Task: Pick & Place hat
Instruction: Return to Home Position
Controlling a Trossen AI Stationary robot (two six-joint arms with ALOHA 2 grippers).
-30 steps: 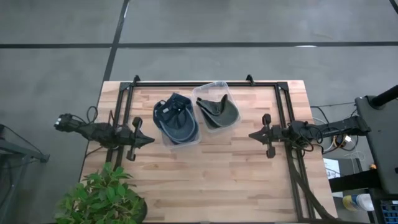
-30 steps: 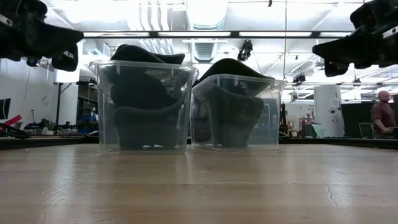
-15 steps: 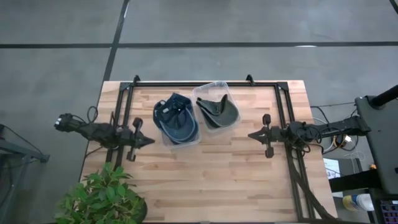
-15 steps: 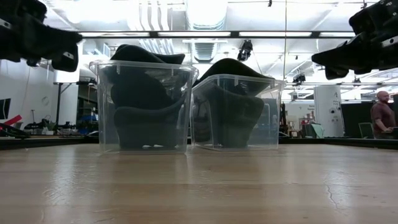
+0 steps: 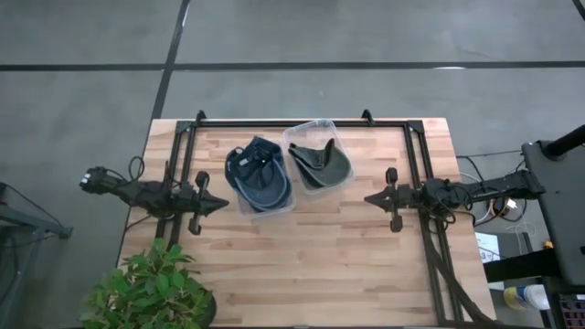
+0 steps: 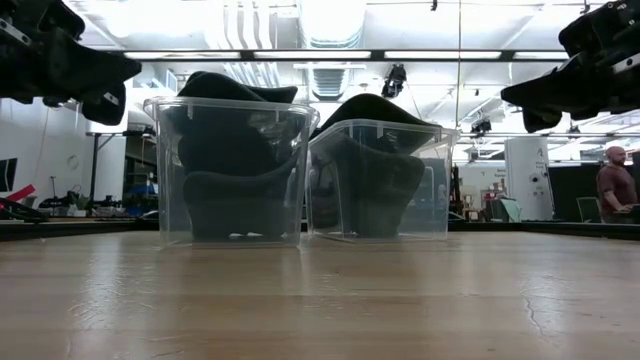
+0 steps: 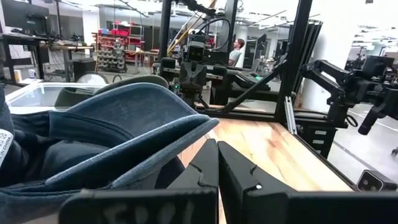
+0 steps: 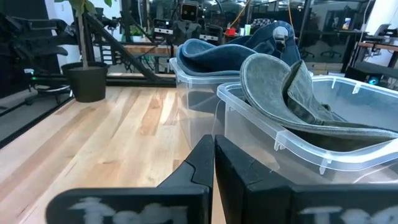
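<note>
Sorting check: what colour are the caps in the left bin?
Dark blue; the caps show best in the high view.

There are two grippers, the left gripper (image 5: pixel 225 206) and the right gripper (image 5: pixel 367 198), each with two fingers. Between their fingertips stand two clear bins, the left bin (image 6: pixel 230 103) and the right bin (image 6: pixel 400 125). The one nearer the left fingers holds a pile of blue caps (image 5: pixel 259 174), at least two; the exact number cannot be counted. The one nearer the right fingers holds grey caps (image 5: pixel 322 164), number also unclear. One plant (image 5: pixel 151 288) is near the left fingers. One person (image 6: pixel 612 185) is far beyond the right fingers.
</note>
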